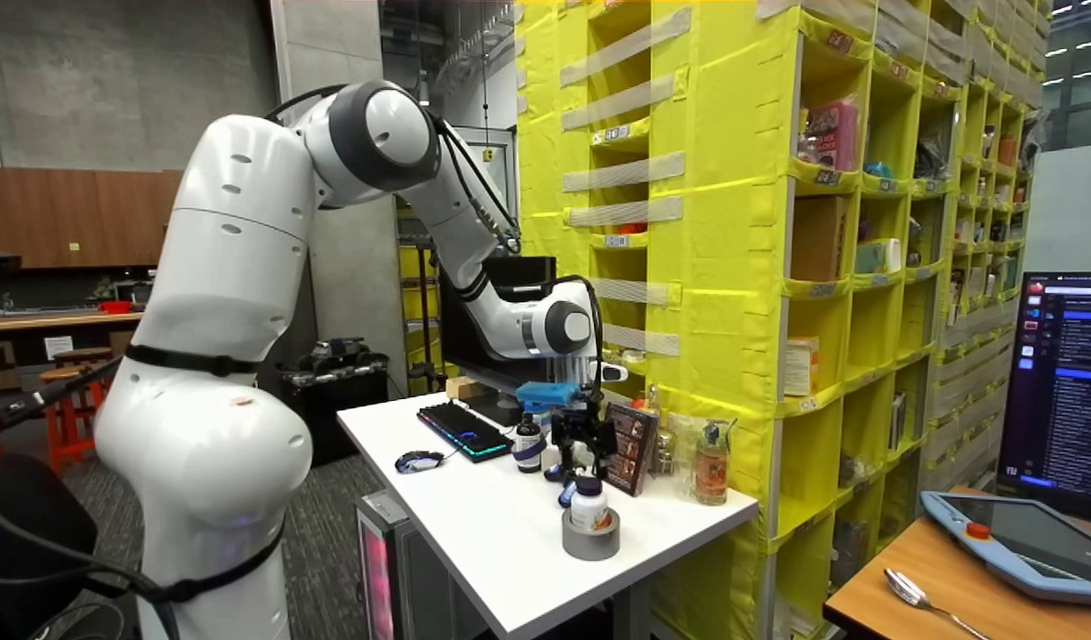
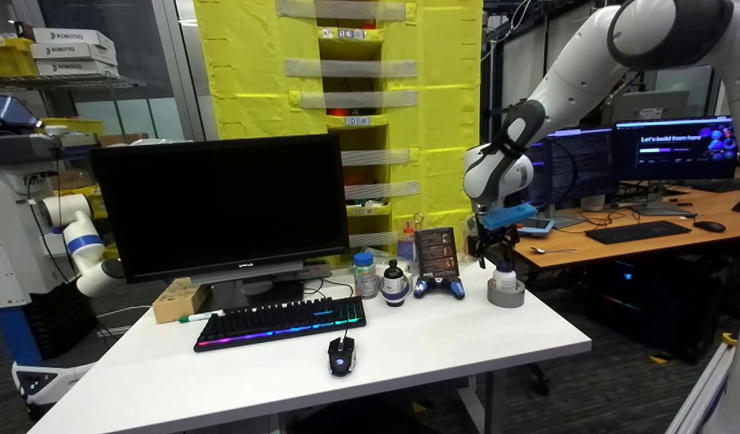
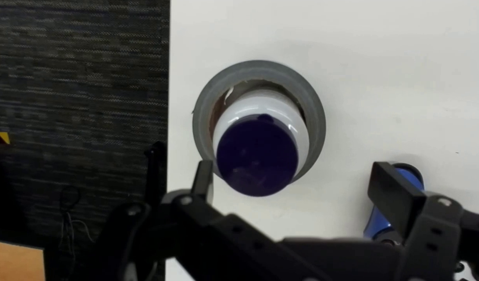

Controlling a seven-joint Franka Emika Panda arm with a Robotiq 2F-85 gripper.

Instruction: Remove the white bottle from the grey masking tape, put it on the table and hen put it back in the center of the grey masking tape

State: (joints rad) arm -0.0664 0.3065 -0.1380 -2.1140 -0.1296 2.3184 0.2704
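Checking clearances, we find the claw (image 3: 298,185) spread wide, its fingers (image 3: 395,195) well apart. Below it, the white bottle (image 3: 259,152) stands inside the roll of grey masking tape (image 3: 317,121) on the worktop (image 3: 380,78). In the wrist view, one finger partly hides the blue controller (image 3: 378,222). In an exterior view, we note the dark frame (image 2: 437,253) near the claw and a dark bottle (image 2: 394,282) farther off.

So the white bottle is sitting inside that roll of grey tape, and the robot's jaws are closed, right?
Not quite: the jaws are open, standing wide apart in the wrist view. The white bottle is indeed sitting inside the roll of grey tape.
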